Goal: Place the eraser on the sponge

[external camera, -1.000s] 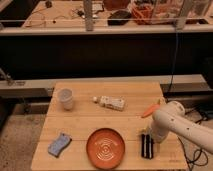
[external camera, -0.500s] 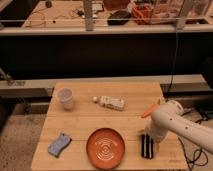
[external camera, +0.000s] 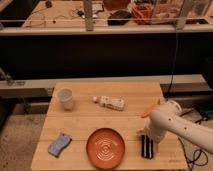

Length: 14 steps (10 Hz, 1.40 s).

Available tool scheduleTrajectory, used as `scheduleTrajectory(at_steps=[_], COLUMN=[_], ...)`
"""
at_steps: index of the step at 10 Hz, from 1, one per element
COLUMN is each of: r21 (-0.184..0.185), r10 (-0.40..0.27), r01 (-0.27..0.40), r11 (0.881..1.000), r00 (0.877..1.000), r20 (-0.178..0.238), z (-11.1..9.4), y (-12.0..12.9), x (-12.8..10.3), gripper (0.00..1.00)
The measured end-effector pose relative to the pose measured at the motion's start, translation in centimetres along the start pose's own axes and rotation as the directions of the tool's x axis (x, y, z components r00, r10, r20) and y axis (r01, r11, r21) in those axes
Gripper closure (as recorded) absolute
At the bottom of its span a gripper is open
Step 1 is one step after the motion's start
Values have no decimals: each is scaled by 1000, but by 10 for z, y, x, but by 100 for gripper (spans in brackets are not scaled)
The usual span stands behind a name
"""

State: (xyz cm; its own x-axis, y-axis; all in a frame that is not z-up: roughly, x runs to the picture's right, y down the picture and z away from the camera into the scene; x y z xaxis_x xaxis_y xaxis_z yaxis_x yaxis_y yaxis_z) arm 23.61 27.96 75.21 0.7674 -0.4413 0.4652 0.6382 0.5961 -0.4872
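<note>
The eraser (external camera: 146,148), a black oblong block with pale stripes, lies on the wooden table (external camera: 85,125) near its front right edge, just right of the orange plate (external camera: 105,147). My white arm reaches in from the right, and the gripper (external camera: 148,136) hangs directly over the eraser's far end, hiding part of it. At the front left of the table lies the blue-grey wavy-edged sponge (external camera: 59,144), well apart from the eraser with the plate between them.
A white cup (external camera: 65,98) stands at the back left. Mid-table at the back lies a white patterned bottle (external camera: 112,103). A small orange carrot (external camera: 147,112) sits by my arm. Dark shelving and a bench rise behind the table.
</note>
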Motion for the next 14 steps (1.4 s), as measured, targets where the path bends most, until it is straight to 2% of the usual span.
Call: scheduleTrajectory(at_steps=[14], r21=[2], r10=[-53], r01=[53], r11=[999], r00=[999], r20=[1], z=[-2], y=[-10], x=[-9], gripper=[20])
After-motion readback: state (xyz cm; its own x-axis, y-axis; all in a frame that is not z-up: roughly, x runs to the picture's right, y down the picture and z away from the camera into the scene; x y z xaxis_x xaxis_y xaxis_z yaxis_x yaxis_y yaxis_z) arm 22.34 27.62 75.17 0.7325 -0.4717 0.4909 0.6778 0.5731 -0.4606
